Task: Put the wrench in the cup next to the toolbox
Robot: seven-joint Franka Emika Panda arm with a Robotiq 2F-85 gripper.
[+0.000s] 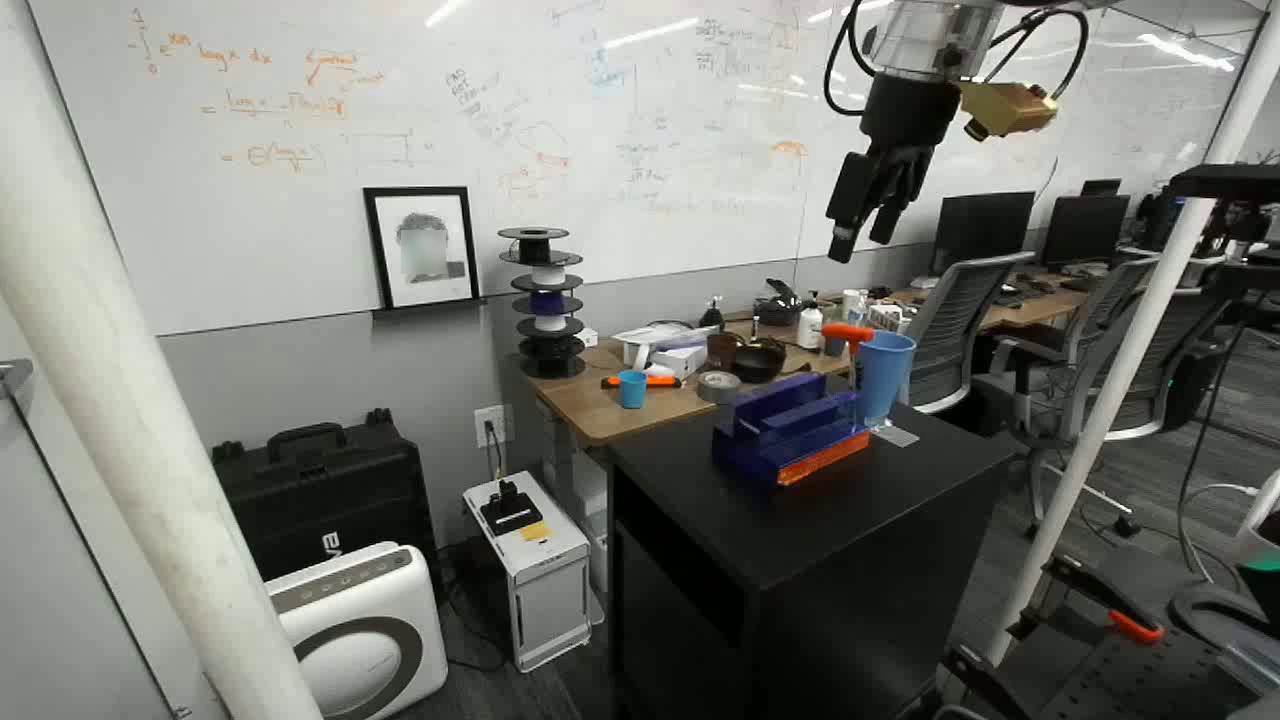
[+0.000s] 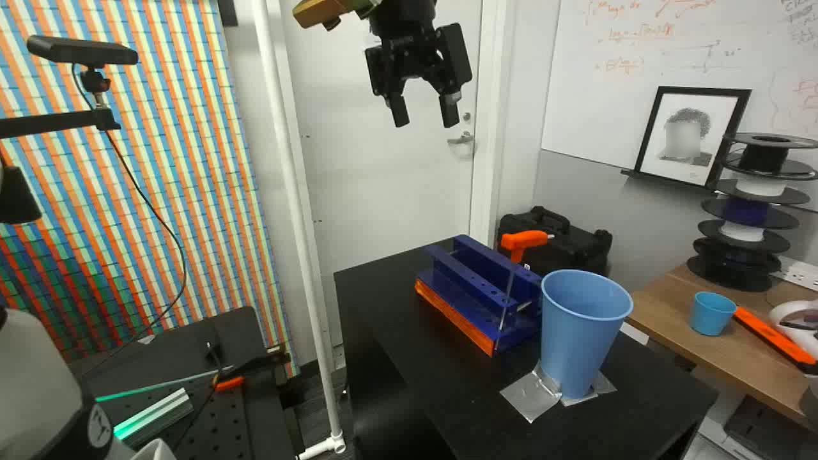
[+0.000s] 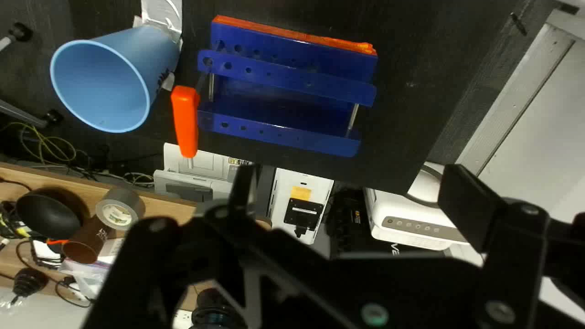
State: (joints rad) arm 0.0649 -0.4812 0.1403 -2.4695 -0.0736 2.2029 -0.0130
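The wrench has an orange T-shaped handle and a thin metal shaft. It stands upright in the end of the dark-blue toolbox nearest the cup. The tall light-blue cup stands upright beside that end, taped down at its base. No object shows in its visible interior in the wrist view. My gripper is open and empty, high above the toolbox. It touches nothing.
Toolbox and cup stand on a black cabinet. A wooden desk behind it holds a small blue cup, a tape roll and a stack of spools. A white pole stands near the cabinet.
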